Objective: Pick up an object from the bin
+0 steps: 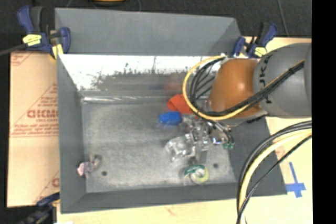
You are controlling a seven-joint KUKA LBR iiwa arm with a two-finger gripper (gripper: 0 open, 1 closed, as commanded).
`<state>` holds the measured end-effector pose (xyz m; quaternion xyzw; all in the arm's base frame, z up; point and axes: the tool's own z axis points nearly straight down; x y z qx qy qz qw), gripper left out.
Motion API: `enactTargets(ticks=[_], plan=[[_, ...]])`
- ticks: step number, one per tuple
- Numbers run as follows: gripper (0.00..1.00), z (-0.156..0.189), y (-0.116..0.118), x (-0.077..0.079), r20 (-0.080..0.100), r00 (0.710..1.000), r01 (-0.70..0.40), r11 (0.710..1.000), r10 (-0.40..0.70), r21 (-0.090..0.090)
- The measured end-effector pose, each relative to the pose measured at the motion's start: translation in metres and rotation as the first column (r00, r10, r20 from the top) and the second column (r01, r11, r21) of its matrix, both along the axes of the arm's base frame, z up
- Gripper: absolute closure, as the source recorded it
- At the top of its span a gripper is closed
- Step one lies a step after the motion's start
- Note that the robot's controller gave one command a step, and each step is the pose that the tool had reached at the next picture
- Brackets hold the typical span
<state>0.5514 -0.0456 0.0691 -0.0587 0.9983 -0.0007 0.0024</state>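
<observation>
Nothing is lifted yet, as far as this view shows. Every loose thing you can make out lies on the floor of the grey metal bin (121, 134), so the grasp and the lift are both left to do.

Starting from the left, a small pinkish-grey crumpled scrap (87, 167) sits alone in the near left corner, well apart from the rest. Right of the middle you find a blue rounded lump (169, 118). Just beside it, toward the far wall, is an orange-red piece (177, 104), partly hidden by the arm's cables. Nearer the front wall lies a clear, glassy plastic piece (177, 148), and beyond it, close to that wall, a small green-and-white ring (197, 173).

The jaws are low in this right-hand cluster, under the arm's orange wrist cover (233, 89), just right of the clear plastic piece and above the ring. You cannot tell whether they stand wide or narrow, nor whether anything is between them.

Your likeliest target, judging by nearness, is the clear plastic piece. It is see-through and irregular, with bright glints, and its edges are hard to trace against the grey floor. It is probably light and slippery.
</observation>
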Motion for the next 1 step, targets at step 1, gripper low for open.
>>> enactTargets(ticks=[1], plan=[[0.00,0.0008,0.0002,0.0012,0.003,1.000,0.004,1.000,-0.004,0.002]])
